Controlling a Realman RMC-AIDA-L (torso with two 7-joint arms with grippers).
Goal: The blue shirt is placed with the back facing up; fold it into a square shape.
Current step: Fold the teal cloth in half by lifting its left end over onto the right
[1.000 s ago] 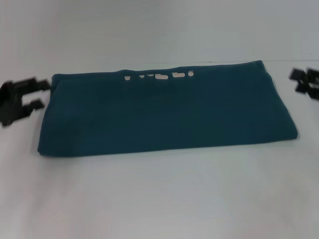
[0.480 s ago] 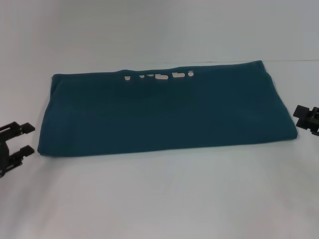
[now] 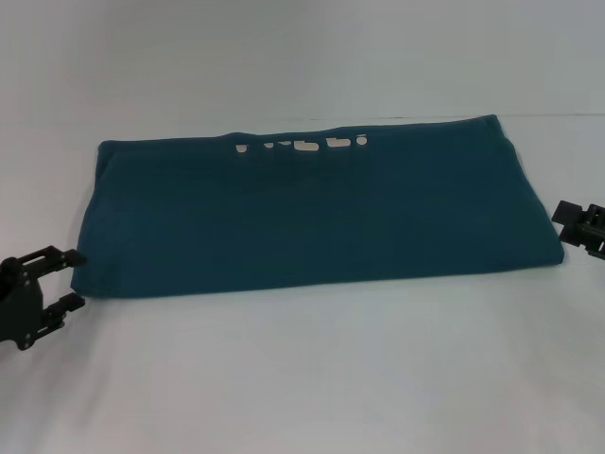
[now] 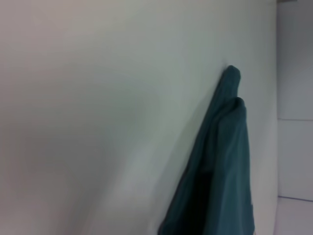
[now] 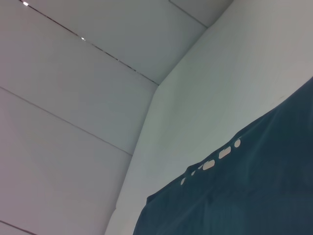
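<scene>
Head view. The blue shirt [image 3: 317, 210] lies flat across the middle of the frame on the white table [image 3: 312, 378], already folded into a wide band; the tops of white letters [image 3: 302, 145] peek over its far edge, so the printed side is turned under. The left gripper [image 3: 68, 280] sits at the lower left, just beside the band's near left corner, jaws parted and empty. The right gripper [image 3: 567, 218] sits at the right edge of the frame, close to the band's right end; its jaw state cannot be told. Each gripper flanks one short end, probably so that an end can be lifted and folded inward, shortening the band toward a square.
</scene>
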